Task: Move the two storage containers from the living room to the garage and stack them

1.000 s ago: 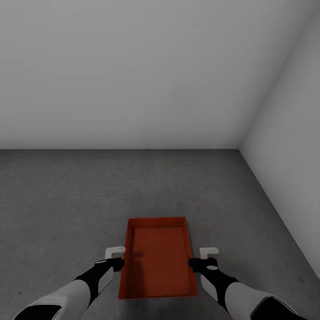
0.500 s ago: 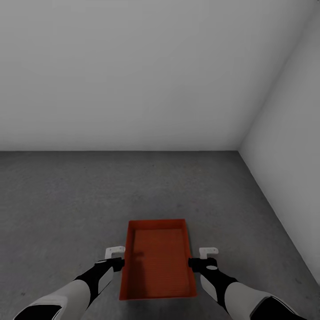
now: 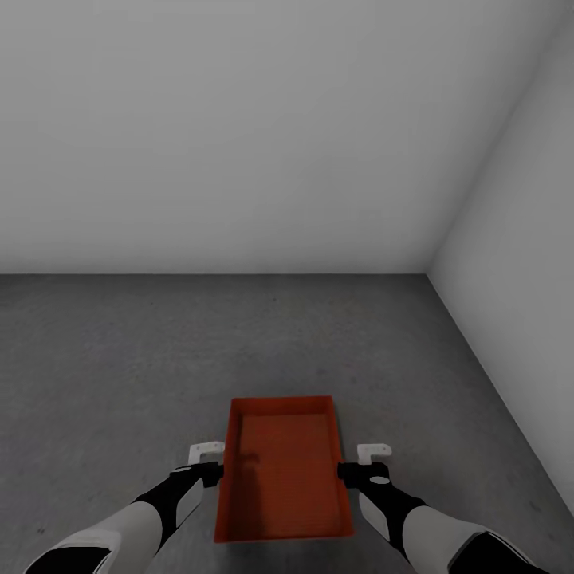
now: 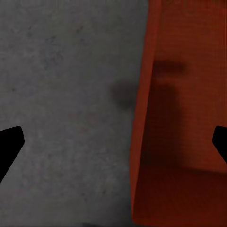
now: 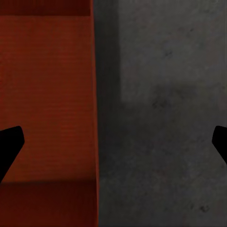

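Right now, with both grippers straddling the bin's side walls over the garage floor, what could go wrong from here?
Both grippers stand open, so the storage container may not be gripped: the left gripper and the right gripper each straddle a thin side wall, and closing off-centre could tilt it. The side wall is near on the right. A second container for stacking is not visible here.

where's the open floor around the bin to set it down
Bare concrete floor runs from the storage container to the back wall and leftward. A narrower strip lies toward the right wall. Tightest beside the left gripper and right gripper flanking it.
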Robot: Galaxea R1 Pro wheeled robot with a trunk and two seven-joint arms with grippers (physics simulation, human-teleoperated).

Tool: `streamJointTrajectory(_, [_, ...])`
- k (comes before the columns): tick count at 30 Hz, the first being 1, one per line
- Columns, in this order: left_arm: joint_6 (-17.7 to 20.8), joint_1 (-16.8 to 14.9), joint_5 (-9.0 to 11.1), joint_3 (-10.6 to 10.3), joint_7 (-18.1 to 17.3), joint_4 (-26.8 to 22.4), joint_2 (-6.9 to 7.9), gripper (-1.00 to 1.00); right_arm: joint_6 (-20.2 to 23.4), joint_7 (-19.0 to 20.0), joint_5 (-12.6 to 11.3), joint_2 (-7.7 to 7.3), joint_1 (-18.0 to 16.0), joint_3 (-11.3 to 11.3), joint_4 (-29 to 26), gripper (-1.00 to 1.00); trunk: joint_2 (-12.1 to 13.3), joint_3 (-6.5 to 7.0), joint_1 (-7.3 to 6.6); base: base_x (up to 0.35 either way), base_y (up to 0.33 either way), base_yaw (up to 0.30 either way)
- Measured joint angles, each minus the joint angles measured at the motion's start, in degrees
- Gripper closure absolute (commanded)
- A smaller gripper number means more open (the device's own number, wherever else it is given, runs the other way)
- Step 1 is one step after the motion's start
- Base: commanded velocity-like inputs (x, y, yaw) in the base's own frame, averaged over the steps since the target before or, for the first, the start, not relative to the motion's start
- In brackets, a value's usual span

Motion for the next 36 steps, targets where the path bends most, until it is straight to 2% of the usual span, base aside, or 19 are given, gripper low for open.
streamJointTrajectory(18, [-0.1,0.0,-0.1,-0.1,-0.3,0.2,0.0,-1.0,0.0,0.0,0.0,0.23,0.0,0.0,0.0,-1.0,0.0,1.59,0.0,0.0,0.0,0.0])
streamJointTrajectory(26, [-0.1,0.0,-0.2,0.0,-0.8,0.8,-0.56,-1.0,0.0,0.0,-0.1,0.54,0.2,0.0,1.0,-1.0,0.0,2.29,0.0,0.0,0.0,0.0])
streamJointTrajectory(32, [-0.2,0.0,0.2,0.1,-0.9,5.4,-0.33,-1.0,0.0,0.1,-0.1,0.45,0.0,0.0,1.4,-1.0,0.0,2.82,0.0,0.0,0.0,0.0])
streamJointTrajectory(36, [-2.2,0.3,0.3,0.1,-0.8,7.0,-0.33,-1.0,-0.1,0.1,-0.1,0.44,0.0,0.0,1.4,-1.0,0.0,3.18,0.0,0.0,0.0,0.0])
